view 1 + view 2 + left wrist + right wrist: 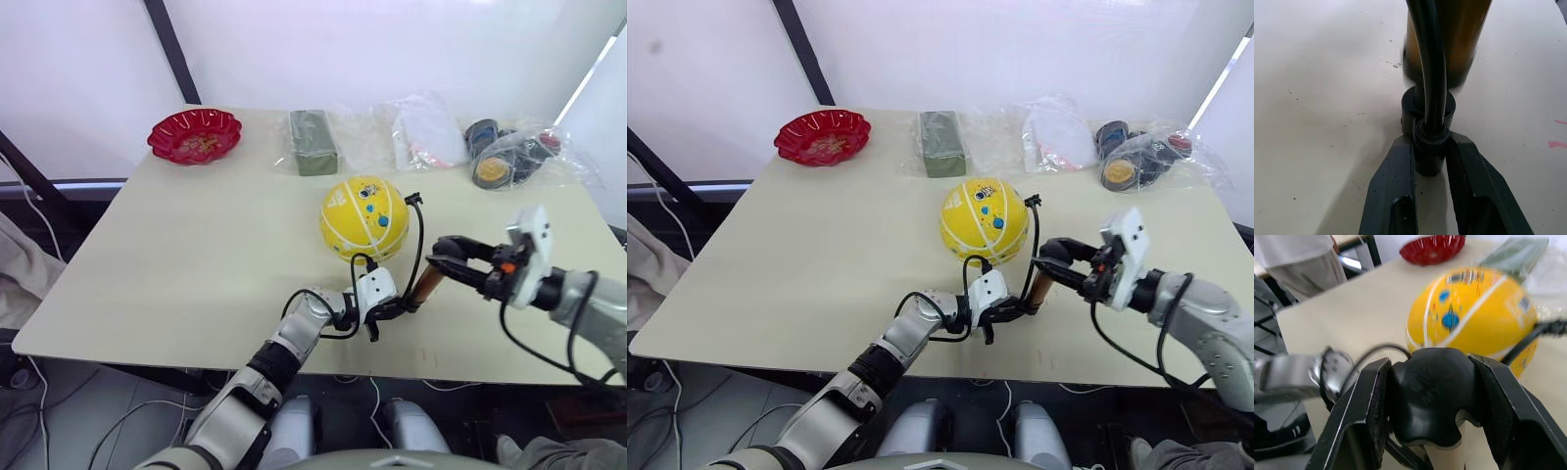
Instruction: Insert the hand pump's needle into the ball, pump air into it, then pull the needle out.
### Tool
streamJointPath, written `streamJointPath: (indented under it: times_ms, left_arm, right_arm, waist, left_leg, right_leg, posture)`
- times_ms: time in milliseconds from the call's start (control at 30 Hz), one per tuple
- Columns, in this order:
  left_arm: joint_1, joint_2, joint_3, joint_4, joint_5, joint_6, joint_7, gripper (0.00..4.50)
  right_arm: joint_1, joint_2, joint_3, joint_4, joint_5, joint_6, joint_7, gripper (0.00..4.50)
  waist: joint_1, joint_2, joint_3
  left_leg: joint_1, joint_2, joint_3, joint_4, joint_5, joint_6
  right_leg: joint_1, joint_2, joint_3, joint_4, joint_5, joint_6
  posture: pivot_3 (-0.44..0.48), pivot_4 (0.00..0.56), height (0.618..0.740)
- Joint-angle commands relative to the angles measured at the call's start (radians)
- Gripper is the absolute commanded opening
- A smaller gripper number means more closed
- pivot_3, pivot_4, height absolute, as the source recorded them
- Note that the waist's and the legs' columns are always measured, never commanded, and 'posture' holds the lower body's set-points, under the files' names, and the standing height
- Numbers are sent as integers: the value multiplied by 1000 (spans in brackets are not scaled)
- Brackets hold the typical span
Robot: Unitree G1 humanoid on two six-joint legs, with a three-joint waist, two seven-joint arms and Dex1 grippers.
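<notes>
The ball [364, 217] sits on the cream counter [186, 255] a little right of its middle, yellow with white stripes and small blue prints. Just off it, at about its 5 o'clock, the hand pump [424, 285] is held tilted above the counter's near edge, its gold-bronze cylinder slanting from lower left up to the right.

The left gripper [384, 311] is clamped on the pump's lower black end cap; in the left wrist view its two black fingers [1391, 191] press against either side of the cap and the ribbed hose fitting, with the cylinder rising beyond them. The right gripper [446, 257] comes in from 3 o'clock and grips the black T-handle [1430, 394] at the pump's upper end; the right wrist view shows its fingers [1359, 416] closed tightly on both sides of the handle, the ball just beyond.

The thin black hose [419, 240] arcs up from the lower cap beside the ball's right flank to a small black fitting [412, 199] at about the ball's 2 o'clock. Whether the needle there is inside the ball cannot be told.

Along the counter's far edge stand a red scalloped bowl [194, 134] at 10 o'clock, a dark green block [313, 142] at 12, and clear plastic bags [426, 132] of odds and ends toward 2 o'clock.
</notes>
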Motion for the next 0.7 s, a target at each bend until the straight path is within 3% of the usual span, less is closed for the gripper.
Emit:
streamJointPath:
  times_ms: [33,200,367,433,567,700]
  left_arm:
    - [37,27,-9,35,20,53,-13,364]
    - [35,30,-8,39,19,52,-14,364]
    - [32,29,-11,48,18,46,-18,364]
    - [31,29,-11,50,19,45,-21,364]
    - [30,30,-9,54,19,42,-25,364]
    - [29,28,-11,54,20,43,-26,364]
  right_arm:
    - [33,-3,37,66,-94,6,16,1974]
    - [-54,-47,-126,-5,36,46,16,1974]
    - [-187,-159,-367,-42,305,156,-22,1974]
    - [-219,-193,-416,-37,374,189,-44,1974]
    - [-247,-235,-465,-30,459,234,-76,1974]
    - [-195,-175,-386,-57,404,221,-93,1974]
  waist:
    - [0,2,-2]
    - [1,3,0]
    - [3,11,7]
    - [3,8,9]
    - [3,8,10]
    - [2,8,10]
  left_leg:
    - [0,0,0,0,0,0]
    - [0,0,1,0,0,0]
    - [-4,-2,2,0,0,0]
    - [-4,-2,1,0,0,0]
    - [-6,-2,1,0,0,0]
    - [-5,-2,2,0,0,0]
  right_leg:
    - [0,0,0,0,0,0]
    - [0,0,1,0,0,0]
    - [-4,-6,2,0,1,0]
    - [-4,-6,1,0,0,0]
    - [-4,-6,1,0,0,0]
    - [-4,-6,1,0,0,0]
  posture:
    - [0,150,740]
    - [0,150,740]
    - [0,150,740]
    - [0,150,740]
    - [0,150,740]
    - [0,150,740]
